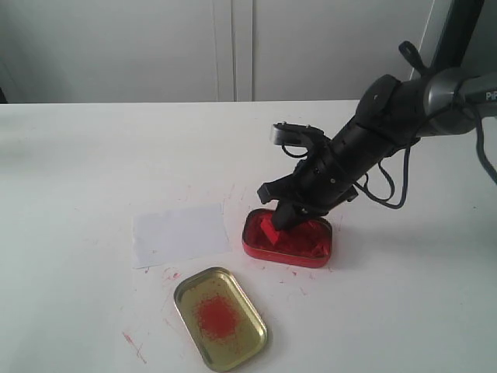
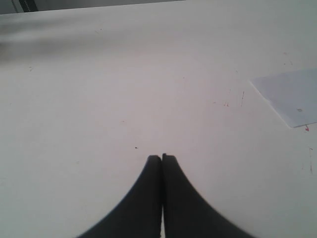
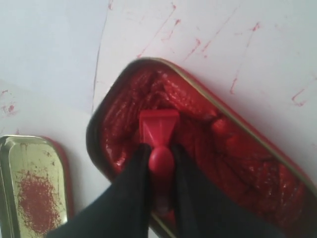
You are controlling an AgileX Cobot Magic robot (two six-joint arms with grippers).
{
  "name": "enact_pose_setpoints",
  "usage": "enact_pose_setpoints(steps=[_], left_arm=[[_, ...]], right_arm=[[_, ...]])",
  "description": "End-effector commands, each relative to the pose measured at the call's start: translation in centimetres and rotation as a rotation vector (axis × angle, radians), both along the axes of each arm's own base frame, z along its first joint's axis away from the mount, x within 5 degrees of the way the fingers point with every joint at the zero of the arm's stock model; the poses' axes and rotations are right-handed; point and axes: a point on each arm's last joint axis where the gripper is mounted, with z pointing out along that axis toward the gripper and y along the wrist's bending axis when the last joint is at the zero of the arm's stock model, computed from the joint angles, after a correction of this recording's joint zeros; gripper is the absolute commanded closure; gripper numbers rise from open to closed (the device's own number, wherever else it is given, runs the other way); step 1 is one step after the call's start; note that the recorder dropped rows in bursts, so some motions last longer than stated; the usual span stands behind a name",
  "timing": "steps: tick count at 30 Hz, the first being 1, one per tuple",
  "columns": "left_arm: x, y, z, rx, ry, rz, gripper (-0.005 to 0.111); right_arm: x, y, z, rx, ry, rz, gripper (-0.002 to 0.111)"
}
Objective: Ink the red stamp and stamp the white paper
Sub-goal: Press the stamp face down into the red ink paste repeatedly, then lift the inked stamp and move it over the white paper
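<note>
**Mia:** What are the right fingers (image 3: 132,191) doing?

**Ben:** They are squeezing the red stamp (image 3: 159,133). One finger is on each side of its round handle.

**Mia:** And where is the red stamp?

**Ben:** It is down in the red tin (image 1: 284,256). Its square bottom sits in the red paste (image 3: 233,158). In the outside camera it leans a bit, at the left end of the tin.

**Mia:** What about the left fingers (image 2: 148,198)?

**Ben:** They are pressed together with nothing between them. They hang over a bare bit of the counter (image 1: 93,171).

**Mia:** Where is the white paper (image 1: 180,233)?

**Ben:** It lies flat on the counter, just beside the tin on its left side. I can't tell if they touch. The left arm's camera sees two corners of the paper too.

**Mia:** What else is there?

**Ben:** A gold lid (image 1: 192,294) lies open on the counter, near the paper and the tin, on the side closer to the camera. It has a red blot in the middle. There are little red marks (image 1: 133,344) on the counter around the tin and the lid.
</note>
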Motion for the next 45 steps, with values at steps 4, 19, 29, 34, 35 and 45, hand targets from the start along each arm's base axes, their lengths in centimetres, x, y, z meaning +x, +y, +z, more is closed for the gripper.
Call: enact_pose_setpoints(steps=[4,19,29,34,35,45], left_arm=[[0.0,0.0,-0.1,-0.005,-0.003,0.001,0.107],[0.0,0.0,-0.1,-0.005,-0.003,0.001,0.107],[0.0,0.0,-0.1,-0.005,-0.003,0.001,0.107],[0.0,0.0,-0.1,-0.005,-0.003,0.001,0.107],[0.0,0.0,-0.1,-0.005,-0.003,0.001,0.107],[0.0,0.0,-0.1,-0.005,-0.003,0.001,0.107]], right_arm=[[0.4,-0.2,2.1,0.029,-0.051,0.001,0.108],[-0.5,2.0,5.8,0.048,-0.111,-0.014,0.108],[-1.3,6.6,8.9,-0.055,-0.213,0.020,0.108],[-2.0,9.0,10.3,-0.083,-0.238,0.047,0.108],[-2.1,9.5,10.4,-0.091,-0.240,0.053,0.108],[-2.3,14.4,9.1,-0.181,-0.232,0.124,0.108]])
